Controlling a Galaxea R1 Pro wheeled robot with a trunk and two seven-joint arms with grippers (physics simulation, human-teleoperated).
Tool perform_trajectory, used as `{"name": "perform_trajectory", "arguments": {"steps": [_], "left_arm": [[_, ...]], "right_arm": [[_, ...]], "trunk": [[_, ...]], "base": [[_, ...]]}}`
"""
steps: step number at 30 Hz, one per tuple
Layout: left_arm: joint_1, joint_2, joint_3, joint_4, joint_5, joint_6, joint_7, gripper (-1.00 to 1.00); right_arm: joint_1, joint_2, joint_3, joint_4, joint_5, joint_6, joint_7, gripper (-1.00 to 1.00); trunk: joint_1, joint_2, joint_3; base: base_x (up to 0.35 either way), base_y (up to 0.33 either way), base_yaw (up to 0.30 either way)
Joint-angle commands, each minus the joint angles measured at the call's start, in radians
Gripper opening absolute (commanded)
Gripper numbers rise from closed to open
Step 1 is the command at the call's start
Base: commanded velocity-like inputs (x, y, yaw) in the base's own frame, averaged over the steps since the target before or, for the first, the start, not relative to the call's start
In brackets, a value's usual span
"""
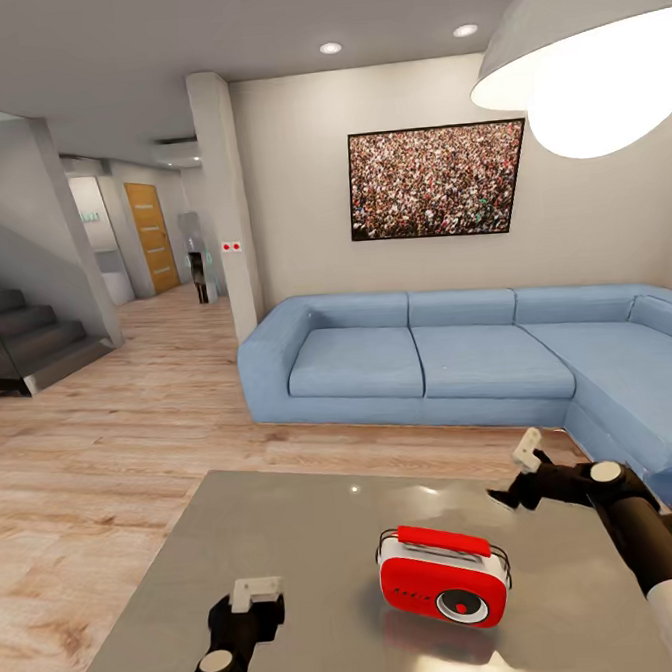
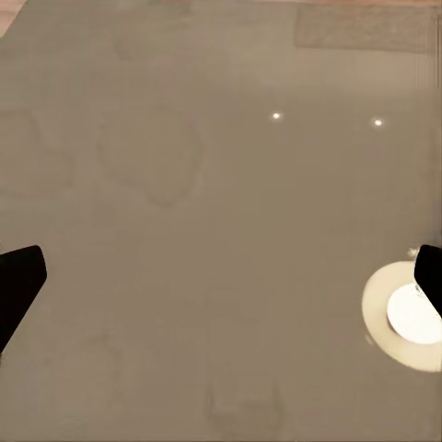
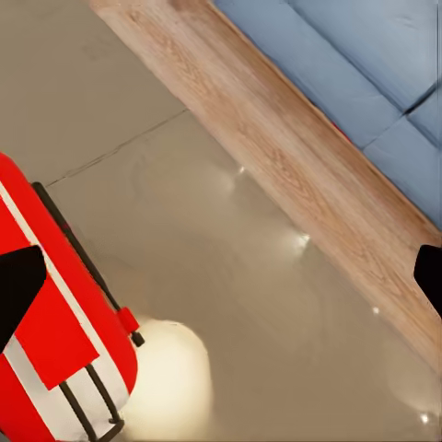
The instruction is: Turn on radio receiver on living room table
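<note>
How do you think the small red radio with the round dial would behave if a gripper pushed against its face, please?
The small red rounded radio would probably slide rather than stay put, since the glossy grey table top looks smooth. It stands upright on a narrow base, so a high push might tip it backward. Its hard-looking shell suggests it is stiff, not floppy.

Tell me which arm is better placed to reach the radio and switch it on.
Probably the right. The right gripper hangs open just beyond the radio receiver, whose red body shows by its fingertips. The left gripper looks onto bare table.
</note>
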Motion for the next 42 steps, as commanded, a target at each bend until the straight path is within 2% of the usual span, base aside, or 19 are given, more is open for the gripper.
{"name": "perform_trajectory", "arguments": {"steps": [1, 3, 5, 8, 10, 15, 17, 19, 22, 28, 35, 38, 42], "left_arm": [[0.000, -0.001, 0.000, 0.003, 0.000, -0.015, 0.000, 1.00], [0.000, -0.003, 0.000, 0.011, 0.000, -0.029, 0.000, 1.00], [0.000, -0.004, 0.000, 0.017, 0.000, -0.039, 0.000, 1.00], [0.000, -0.002, 0.000, 0.019, 0.000, -0.043, 0.000, 1.00], [0.000, -0.001, 0.000, 0.020, -0.001, -0.044, 0.001, 1.00], [0.000, -0.001, 0.000, 0.022, -0.002, -0.046, 0.001, 1.00], [0.000, -0.001, 0.000, 0.026, -0.002, -0.046, 0.001, 1.00], [0.000, -0.001, 0.000, 0.028, -0.001, -0.046, 0.001, 1.00], [0.000, -0.002, 0.000, 0.032, -0.002, -0.047, 0.001, 1.00], [0.000, -0.002, 0.000, 0.036, -0.002, -0.047, 0.001, 1.00], [0.000, -0.002, 0.000, 0.037, -0.001, -0.047, 0.002, 1.00], [0.000, -0.002, 0.000, 0.037, -0.001, -0.046, 0.001, 1.00], [0.000, -0.002, 0.000, 0.037, -0.001, -0.045, 0.000, 1.00]], "right_arm": [[-0.026, 0.000, 0.009, 0.015, 0.000, 0.008, 0.002, 1.00], [-0.062, 0.000, 0.038, 0.031, 0.000, 0.037, 0.004, 1.00], [-0.110, 0.000, 0.088, 0.042, 0.000, 0.102, 0.006, 1.00], [-0.164, 0.000, 0.127, 0.046, -0.001, 0.166, 0.011, 1.00], [-0.190, 0.000, 0.137, 0.048, -0.002, 0.184, 0.024, 1.00], [-0.215, 0.003, 0.168, 0.064, -0.001, 0.194, 0.104, 1.00], [-0.219, 0.005, 0.209, 0.088, -0.001, 0.194, 0.122, 1.00], [-0.222, 0.014, 0.276, 0.113, 0.000, 0.197, 0.128, 1.00], [-0.240, 0.034, 0.317, 0.125, -0.001, 0.206, 0.117, 1.00], [-0.319, 0.040, 0.333, 0.134, -0.003, 0.291, 0.084, 1.00], [-0.335, 0.053, 0.338, 0.226, -0.002, 0.318, 0.102, 1.00], [-0.336, 0.058, 0.340, 0.247, -0.003, 0.309, 0.156, 1.00], [-0.336, 0.060, 0.340, 0.263, -0.002, 0.239, 0.244, 1.00]], "trunk": [[0.000, 0.000, 0.000], [0.000, 0.000, 0.000], [0.000, 0.000, 0.000], [0.000, 0.000, 0.000], [0.000, 0.000, 0.000], [0.000, 0.000, 0.000], [0.000, 0.000, 0.000], [0.000, 0.000, 0.000], [0.000, 0.000, 0.000], [0.000, 0.000, 0.000], [0.000, 0.000, 0.000], [0.000, 0.000, 0.000], [0.000, 0.000, 0.000]], "base": [[0.000, 0.000, 0.000], [0.000, 0.000, 0.000], [0.000, 0.000, 0.000], [0.000, 0.000, 0.000], [0.000, 0.000, 0.000], [0.000, 0.000, 0.000], [0.000, 0.000, 0.000], [0.000, 0.000, 0.000], [0.000, 0.000, 0.000], [0.000, 0.000, 0.000], [0.000, 0.000, 0.000], [0.000, 0.000, 0.000], [0.000, 0.000, 0.000]]}}
